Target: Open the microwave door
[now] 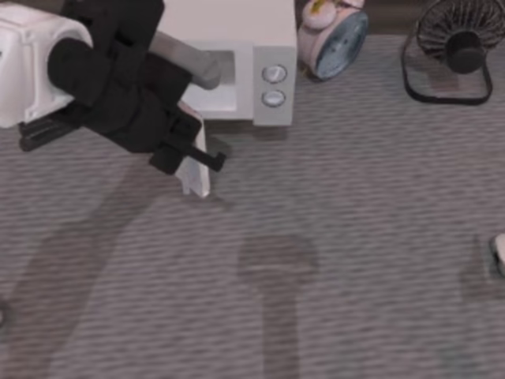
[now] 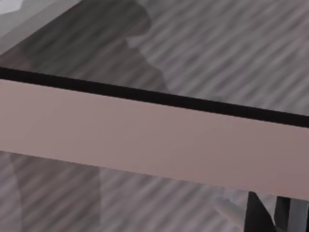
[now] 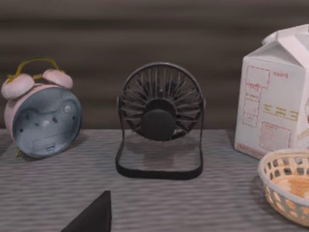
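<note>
The right gripper shows only as a sliver at the table's right edge, parked; whether its fingers are spread I cannot tell. The left gripper reaches down slantwise from the upper left, its black wrist over the swung-out microwave door, fingers at the door's edge; their spread cannot be told. Behind stands the microwave, cavity exposed, knobs to the right. Farther right sit a pink alarm clock and a black fan.

A grey ribbed table meets a dark striped wall.
</note>
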